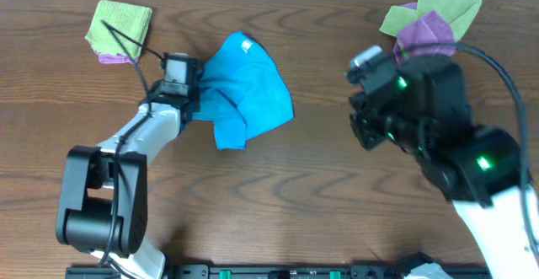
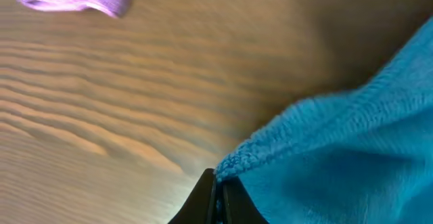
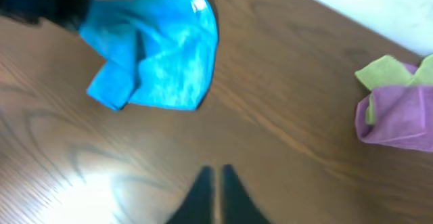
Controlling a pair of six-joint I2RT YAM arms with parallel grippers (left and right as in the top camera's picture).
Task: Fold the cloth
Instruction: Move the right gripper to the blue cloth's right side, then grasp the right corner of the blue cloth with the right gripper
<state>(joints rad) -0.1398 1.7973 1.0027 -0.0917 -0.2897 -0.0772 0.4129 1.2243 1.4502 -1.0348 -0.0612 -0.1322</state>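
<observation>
Lying rumpled on the wooden table (image 1: 295, 195), the sky-blue cloth (image 1: 248, 89) is partly doubled over itself, with one corner turned under at its near edge and a small white tag (image 1: 246, 45) showing at its far edge. The left gripper (image 2: 216, 198) sits at the cloth's left edge with its fingers pressed together, pinching the fuzzy hem right at the tips. The left arm runs back from that edge toward the near side of the table.

Well apart from the cloth, on its right, the right gripper (image 3: 216, 187) hangs over bare wood. Its fingers are closed against each other with nothing between them.

Farther from the cloth, toward the far left, lies a folded lime-green cloth (image 1: 120, 22) with a strip of purple showing beneath it. Toward the far right of the cloth, beyond the right arm, a loose green-and-purple heap (image 1: 429, 18) rests at the table's far edge.
</observation>
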